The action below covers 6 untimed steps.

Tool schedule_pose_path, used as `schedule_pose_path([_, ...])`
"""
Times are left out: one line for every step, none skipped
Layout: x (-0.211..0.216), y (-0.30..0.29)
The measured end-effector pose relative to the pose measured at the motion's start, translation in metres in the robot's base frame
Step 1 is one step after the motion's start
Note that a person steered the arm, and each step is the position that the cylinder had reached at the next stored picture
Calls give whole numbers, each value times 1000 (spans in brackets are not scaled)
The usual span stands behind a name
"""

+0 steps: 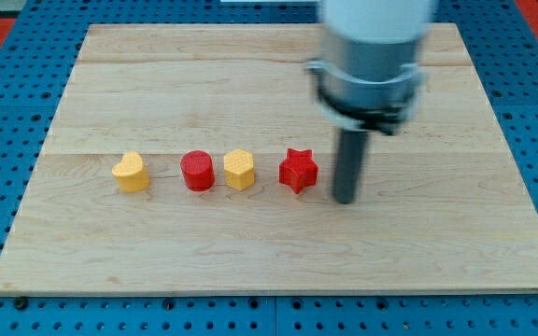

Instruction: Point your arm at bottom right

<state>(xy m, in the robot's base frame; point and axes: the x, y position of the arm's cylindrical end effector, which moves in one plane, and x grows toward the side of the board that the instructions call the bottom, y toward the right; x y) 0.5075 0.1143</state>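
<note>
My tip (pixel 345 198) sits on the desk (pixel 437 252) just right of the red star (pixel 298 171). It's a plain rod tool, holding nothing, with nothing to open. Yellow hexagon (pixel 239 170), red cylinder (pixel 197 172) and yellow heart (pixel 132 173) line up leftward.

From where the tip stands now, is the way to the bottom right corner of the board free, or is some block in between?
Probably yes. My tip stands just to the view's right of the red star, and all four blocks lie in a row to the view's left of it. Nothing shows between the tip and the wooden board's bottom right corner.

Arm (pixel 372 56) descends from view's top, rod vertical, my tip (pixel 345 200) right of centre.
</note>
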Motion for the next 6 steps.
schedule_pose_path([6,56])
schedule_pose_path([16,69])
schedule_pose_path([16,92])
schedule_pose_path([16,107])
schedule_pose_path([16,116])
schedule_pose_path([16,121])
